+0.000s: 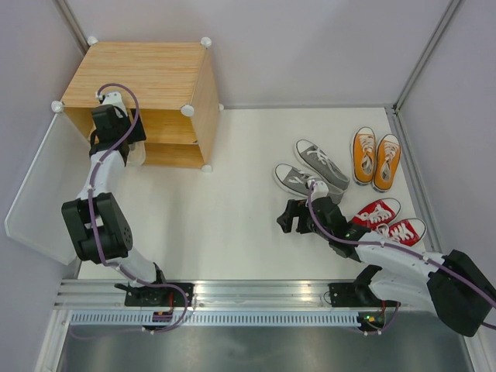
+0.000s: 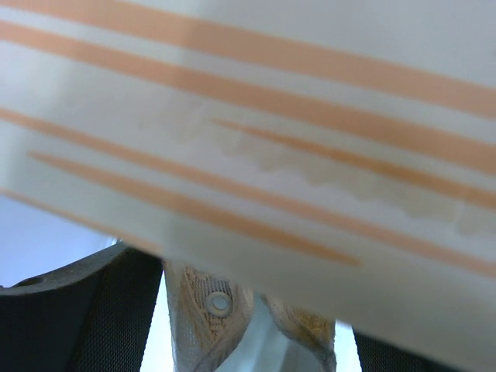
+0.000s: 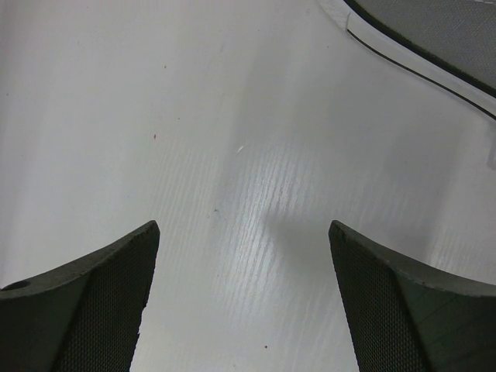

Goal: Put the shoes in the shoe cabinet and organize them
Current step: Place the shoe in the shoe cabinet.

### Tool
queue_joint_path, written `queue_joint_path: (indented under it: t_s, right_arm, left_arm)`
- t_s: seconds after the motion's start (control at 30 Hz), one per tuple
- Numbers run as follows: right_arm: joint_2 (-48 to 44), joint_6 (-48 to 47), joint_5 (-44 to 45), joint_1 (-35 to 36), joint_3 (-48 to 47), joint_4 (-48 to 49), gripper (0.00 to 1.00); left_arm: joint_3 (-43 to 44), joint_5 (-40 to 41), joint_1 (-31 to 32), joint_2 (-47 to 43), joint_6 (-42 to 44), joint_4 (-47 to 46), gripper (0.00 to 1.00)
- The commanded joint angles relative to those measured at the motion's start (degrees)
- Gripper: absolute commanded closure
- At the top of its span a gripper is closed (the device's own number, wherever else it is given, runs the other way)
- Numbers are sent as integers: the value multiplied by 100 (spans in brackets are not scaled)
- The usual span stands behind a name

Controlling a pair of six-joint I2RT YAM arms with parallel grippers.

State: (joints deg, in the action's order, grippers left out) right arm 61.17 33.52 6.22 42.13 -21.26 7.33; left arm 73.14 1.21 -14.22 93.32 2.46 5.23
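Sneakers in three pairs are set on the white tabletop, well right of the light-wood cube cabinet — a grey canvas pair, an orange pair and a red pair; the cabinet's white door panel is swung open at its left; the left arm is reached into the open front, though which compartment cannot be told; the left gripper is spread wide about a cream canvas shoe, a narrow gap being seen beside each finger; the right gripper is held wide apart over bare tabletop — just beside the grey pair.
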Motion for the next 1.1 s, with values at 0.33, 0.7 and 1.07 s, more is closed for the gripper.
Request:
queue_joint_path:
  t_s: [0.33,0.7,1.07]
  right_arm:
    - [211,-100,73,-12,-89,269,7]
    - [308,-117,99,-29,-124,269,7]
    - [405,-126,117,-21,-151,277,7]
  left_arm:
    - [77,134,-20,-94,-18,-989,28]
    - [95,-95,-28,-358,114,-1323,26]
    - [-2,10,-28,-612,62,-1569,24]
